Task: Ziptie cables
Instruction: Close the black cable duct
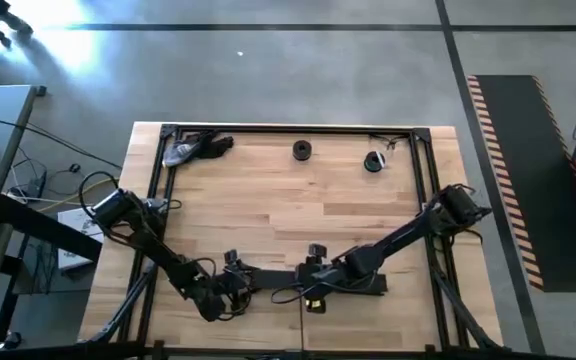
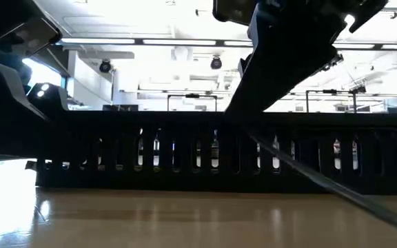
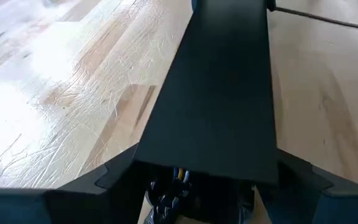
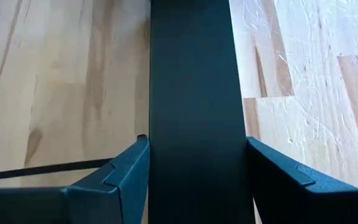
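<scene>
A long black slotted channel (image 1: 368, 285) with a closed lid lies near the table's front edge; its slotted wall (image 2: 185, 155) fills the low view. The cables show only as a few thin pale and blue wire ends (image 3: 179, 175) under the lid at the channel's end. My left gripper (image 1: 230, 283) is shut on the channel near its left end. My right gripper (image 1: 316, 278) is shut on it near the middle. A thin straight dark line (image 4: 42, 169) lies on the wood beside the channel. My left gripper pinches the channel's two long sides (image 3: 143, 155) between its fingers (image 3: 104, 180), near the channel's left end. The fingers lie across the channel, slanting down from the left. The channel rests on the table. My right gripper pinches the channel's long sides (image 4: 155, 155) between its fingers (image 4: 120, 174), about the middle of its length. The fingers straddle the channel crosswise, slanting down from the right.
A black frame (image 1: 288, 127) runs round the tabletop. At the far edge lie a grey and black tool (image 1: 193, 148), a black roll (image 1: 301, 150) and a greenish roll (image 1: 373, 161). Bare wood (image 1: 288, 210) spreads between them and the channel.
</scene>
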Tool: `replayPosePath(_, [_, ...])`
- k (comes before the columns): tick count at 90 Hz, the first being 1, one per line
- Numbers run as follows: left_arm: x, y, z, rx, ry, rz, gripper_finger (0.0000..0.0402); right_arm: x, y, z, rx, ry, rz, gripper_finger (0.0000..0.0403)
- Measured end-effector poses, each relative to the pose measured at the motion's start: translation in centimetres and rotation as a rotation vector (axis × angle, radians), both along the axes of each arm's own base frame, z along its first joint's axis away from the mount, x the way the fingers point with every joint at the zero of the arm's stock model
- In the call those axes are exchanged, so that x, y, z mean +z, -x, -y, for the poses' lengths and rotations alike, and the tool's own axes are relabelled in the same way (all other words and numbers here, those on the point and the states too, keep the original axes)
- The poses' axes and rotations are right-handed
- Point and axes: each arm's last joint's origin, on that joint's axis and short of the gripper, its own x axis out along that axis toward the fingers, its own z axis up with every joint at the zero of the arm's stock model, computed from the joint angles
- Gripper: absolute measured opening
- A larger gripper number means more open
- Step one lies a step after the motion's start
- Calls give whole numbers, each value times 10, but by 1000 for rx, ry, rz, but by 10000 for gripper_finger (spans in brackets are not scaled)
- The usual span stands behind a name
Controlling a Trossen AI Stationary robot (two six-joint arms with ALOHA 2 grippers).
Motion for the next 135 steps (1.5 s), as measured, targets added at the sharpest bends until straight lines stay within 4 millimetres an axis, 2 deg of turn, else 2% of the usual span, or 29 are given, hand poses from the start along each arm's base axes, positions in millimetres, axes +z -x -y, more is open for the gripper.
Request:
replayPosePath(14, [0, 0, 0, -2, 1, -2, 245, -9, -4, 1, 2, -4, -15, 203])
replayPosePath(44, [6, 2, 0, -45, -29, -35, 280, -11, -4, 2, -27, -23, -29, 203])
replayPosePath(70, [29, 11, -2, -106, 8, -80, 282, -12, -3, 2, -25, -35, -42, 203])
replayPosePath(78, [41, 15, -3, -104, 53, -81, 282, -12, -3, 1, -23, -39, -43, 203])
replayPosePath(90, [64, 21, -10, -55, 225, -71, 282, -13, -3, 2, -34, -43, -45, 203])
replayPosePath(98, [75, 23, -12, -37, 241, -25, 279, -13, -3, 2, -33, -40, -44, 203])
replayPosePath(106, [81, 19, -14, -39, 259, 13, 264, -13, -3, 2, -33, -39, -43, 203])
replayPosePath(115, [74, 10, -15, -38, 263, 14, 232, -13, -3, 2, -33, -37, -40, 203])
replayPosePath(135, [32, -12, -13, -35, 335, -57, 124, -14, -1, 1, -13, -22, -53, 203])
